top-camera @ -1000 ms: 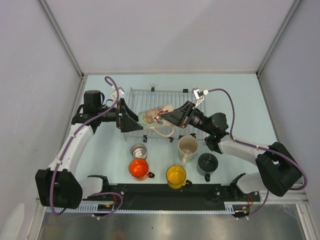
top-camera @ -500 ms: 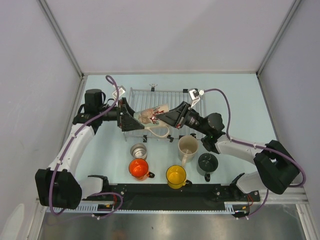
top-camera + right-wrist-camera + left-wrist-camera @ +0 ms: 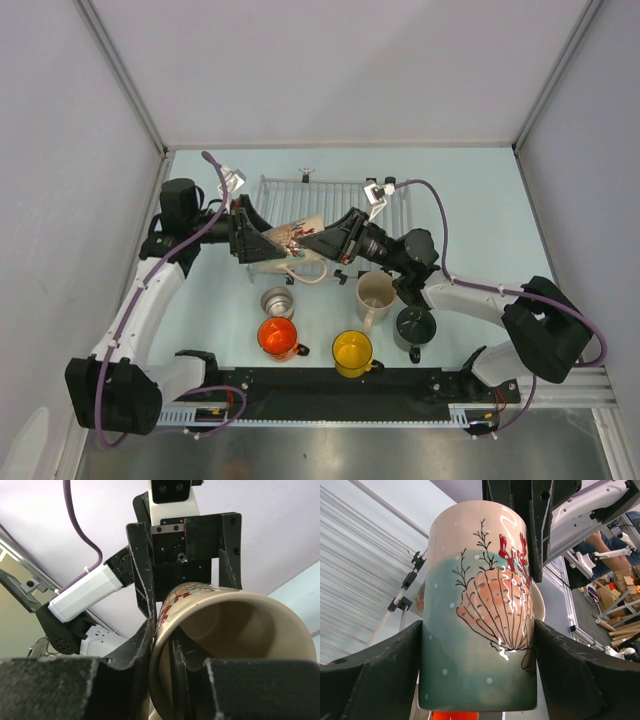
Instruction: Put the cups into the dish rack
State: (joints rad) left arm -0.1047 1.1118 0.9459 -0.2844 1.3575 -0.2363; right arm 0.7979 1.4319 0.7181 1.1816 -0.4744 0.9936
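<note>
Inside the spread left pincer sits the shell mug, rim pinched by the right pincer; left's contact unclear. Right should release only once left clamps squarely.

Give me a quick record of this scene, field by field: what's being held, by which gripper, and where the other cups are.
Held item: shell mug, on its side above the dish rack
Right gripper: pinching the mug's rim, one finger inside
Left gripper: fingers against both sides of the mug's base end
On the table in front of the rack: steel cup, orange mug, yellow mug, beige mug, dark grey mug
</note>
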